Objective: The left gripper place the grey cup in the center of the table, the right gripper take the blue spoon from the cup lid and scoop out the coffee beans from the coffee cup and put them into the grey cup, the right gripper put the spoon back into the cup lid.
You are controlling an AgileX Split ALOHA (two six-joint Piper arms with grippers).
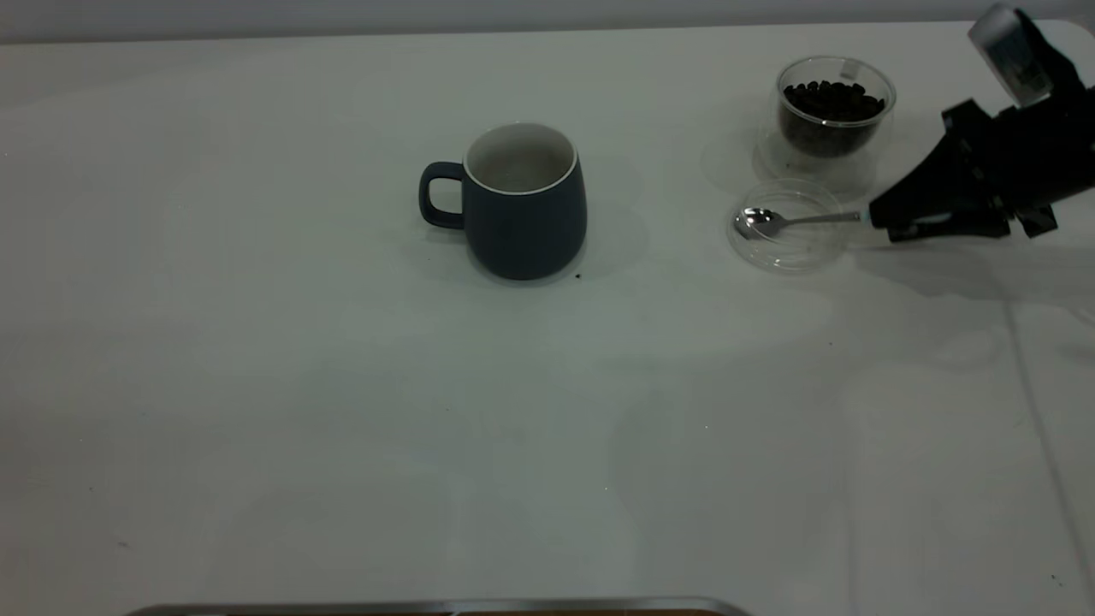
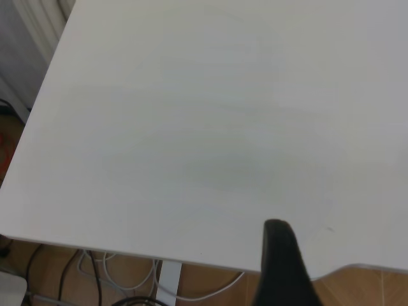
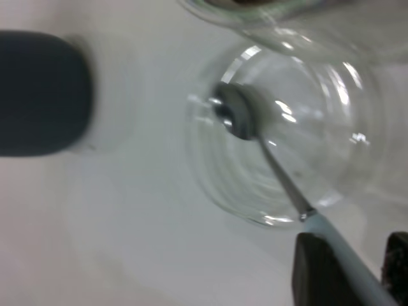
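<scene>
— Mug position first: where did the dark blue-grey rounded mug (image 1: 523, 205) with the loop handle stand?

— Upright near the middle of the plain white tabletop (image 1: 257, 385), handle towards the left arm's side, its off-white inside bare as far as could be seen.

— And the right gripper (image 1: 874, 217)?

— Low over the table at the far right, black tapered fingers reaching towards the shallow clear round lid (image 1: 791, 226). In the right wrist view its two fingers (image 3: 319, 271) stood slightly apart on either side of the pale blue handle of the small shiny metal teaspoon (image 3: 271, 159). Whether they were actually pressing on the handle could not be told.

— Where did the spoon lie?

— Bowl inside the lid, metal stem crossing the lid's rim towards the gripper.

— The beans?

— Dark roasted coffee beans (image 1: 833, 101) filled the small clear double-walled glass cup (image 1: 834, 107), which stood just beyond the lid.

— The left gripper (image 2: 280, 268)?

— Only one dark finger showed, near the table's edge, well apart from everything; its opening could not be told
</scene>
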